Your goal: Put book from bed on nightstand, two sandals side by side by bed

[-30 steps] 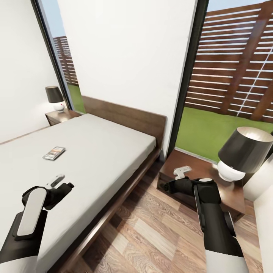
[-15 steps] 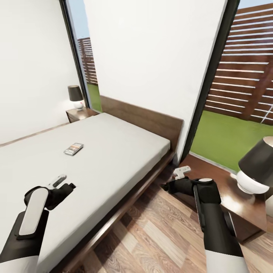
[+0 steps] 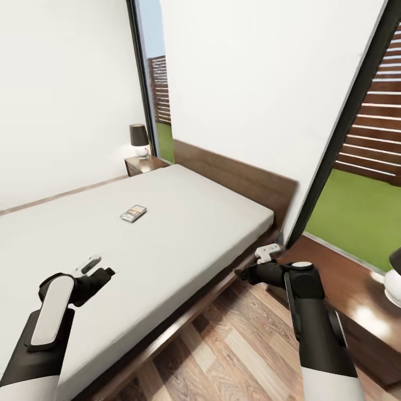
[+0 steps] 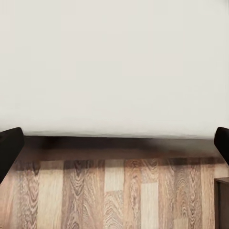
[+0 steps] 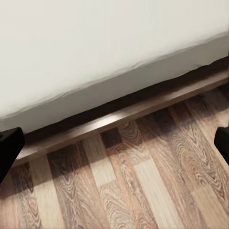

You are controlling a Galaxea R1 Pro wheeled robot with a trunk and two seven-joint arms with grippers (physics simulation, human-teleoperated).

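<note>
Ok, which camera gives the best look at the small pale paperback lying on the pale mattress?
The head view: the small pale grey paperback with the orange patch lies flat and unobstructed on the pale grey-white mattress, ahead of the left gripper. The left and right wrist views take in mattress side and wood-plank floor, nothing of the book's cover.

Room is bright, even daylight coming through the tall window [image 3: 157,94] on the far wall and the glazing on the right. White walls [image 3: 67,100] read flat, no hotspots. The mattress [image 3: 184,223] is near blown-out, little texture on it. Soft shadow under the bed frame on the plank floor [image 3: 234,340]. Glossy glare patch on the near nightstand [image 3: 356,312] top, right. Head view shows wide-angle stretch, window frames lean at the edges. Renders slightly soft; both wrist views look a bit blurred.
</note>
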